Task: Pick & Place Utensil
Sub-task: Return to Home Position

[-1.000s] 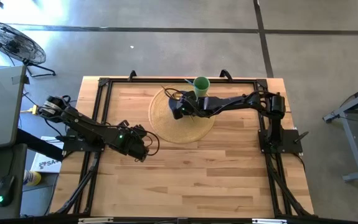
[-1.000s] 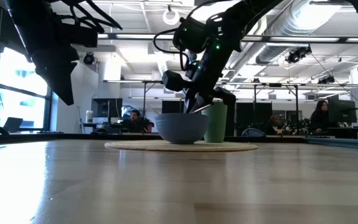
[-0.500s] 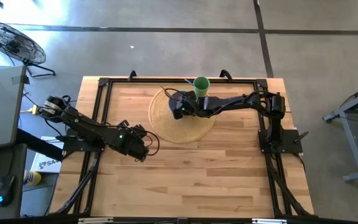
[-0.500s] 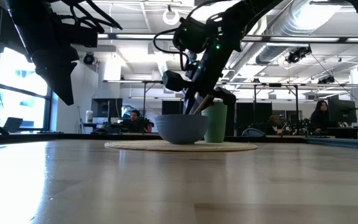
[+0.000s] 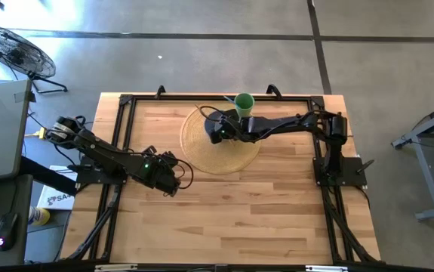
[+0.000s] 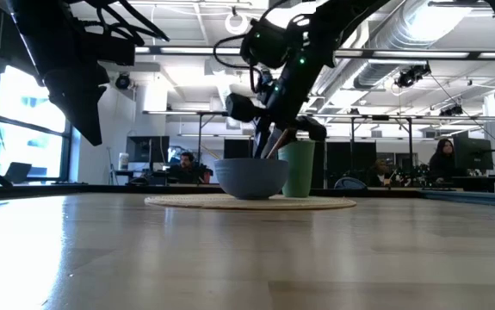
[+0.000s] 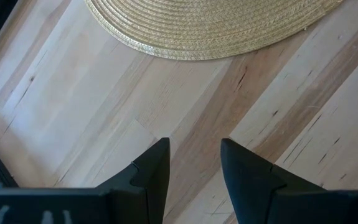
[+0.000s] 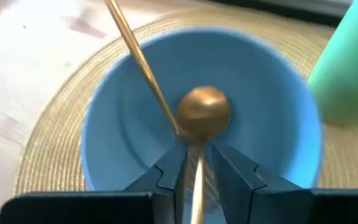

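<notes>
The placing work looks done, and the step in hand, as I judge it, is the pull-back of the arms to their rest pose. The right gripper (image 8: 198, 154) hangs low over the blue bowl (image 6: 251, 176), which stands on the round woven mat (image 5: 201, 155) just beside the green cup (image 5: 244, 101). Both gold pieces lie inside the bowl. The spoon (image 8: 203, 112) rests with its round end down in the bowl and its handle rising toward the gripper. The fork (image 8: 138, 59) leans on the bowl's wall with its handle sticking out past the rim. In the right wrist view the right jaws are parted only a little, and the spoon's handle runs up between them with a thin gap on either side, so they seem to have no hold of it. The left gripper (image 7: 194, 146) waits over bare wood of the worktop (image 5: 262, 204) near the mat's edge, with its jaws moderately apart and empty. The next move calls for a straight lift of the right arm before any sideways travel. That way the handle slips free of the narrow gap without being dragged, and the cup close by is not knocked. After that both arms can fold back toward their bases.
</notes>
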Robot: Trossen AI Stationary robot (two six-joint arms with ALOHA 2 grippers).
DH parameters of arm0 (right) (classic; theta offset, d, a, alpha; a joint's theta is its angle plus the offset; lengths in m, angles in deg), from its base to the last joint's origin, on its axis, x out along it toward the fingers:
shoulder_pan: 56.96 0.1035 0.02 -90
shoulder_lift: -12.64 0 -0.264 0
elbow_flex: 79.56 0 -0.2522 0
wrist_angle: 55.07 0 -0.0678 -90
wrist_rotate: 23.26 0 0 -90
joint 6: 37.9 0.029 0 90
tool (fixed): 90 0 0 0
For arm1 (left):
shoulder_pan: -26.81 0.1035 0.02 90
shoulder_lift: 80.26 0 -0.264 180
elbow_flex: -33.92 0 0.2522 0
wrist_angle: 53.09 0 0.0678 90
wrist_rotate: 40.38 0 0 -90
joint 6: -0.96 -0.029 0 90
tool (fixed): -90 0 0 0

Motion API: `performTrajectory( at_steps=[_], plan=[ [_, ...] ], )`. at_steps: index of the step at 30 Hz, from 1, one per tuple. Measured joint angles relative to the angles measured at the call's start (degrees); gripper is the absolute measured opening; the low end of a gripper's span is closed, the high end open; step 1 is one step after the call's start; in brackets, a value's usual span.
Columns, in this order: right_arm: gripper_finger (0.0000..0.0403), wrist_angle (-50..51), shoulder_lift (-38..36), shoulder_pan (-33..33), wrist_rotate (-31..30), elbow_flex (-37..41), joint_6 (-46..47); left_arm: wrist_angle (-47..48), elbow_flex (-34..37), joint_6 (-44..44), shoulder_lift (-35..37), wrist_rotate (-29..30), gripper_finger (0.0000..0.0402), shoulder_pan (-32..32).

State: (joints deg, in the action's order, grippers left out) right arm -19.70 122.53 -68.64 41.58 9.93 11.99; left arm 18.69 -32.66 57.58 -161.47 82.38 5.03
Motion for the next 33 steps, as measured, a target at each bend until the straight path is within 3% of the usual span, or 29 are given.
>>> performTrajectory(
  at_steps=[11,17,25,29,33],
  plan=[
    [0.0067,3.43,-8.08,7.58,-4.47,-0.02,-12.38,-0.07,0.00,-0.85,0.00,0.02,0.0138,-0.02],
    [0.0062,4.45,-9.59,15.54,0.00,1.98,-21.30,-0.70,0.00,-1.31,0.00,-1.15,0.0138,0.00],
    [0.0009,-17.61,-17.50,28.75,5.56,20.35,-26.23,-1.63,0.00,-1.29,0.00,-1.18,0.0138,0.00],
    [0.0008,-26.12,-27.72,34.22,9.02,30.98,-27.61,-4.34,0.00,-1.29,-0.02,-1.16,0.0138,0.00],
    [0.0023,-26.23,-40.72,37.23,10.56,39.06,-27.67,-8.36,0.00,-1.30,-0.01,1.47,0.0138,0.00]
  ],
)
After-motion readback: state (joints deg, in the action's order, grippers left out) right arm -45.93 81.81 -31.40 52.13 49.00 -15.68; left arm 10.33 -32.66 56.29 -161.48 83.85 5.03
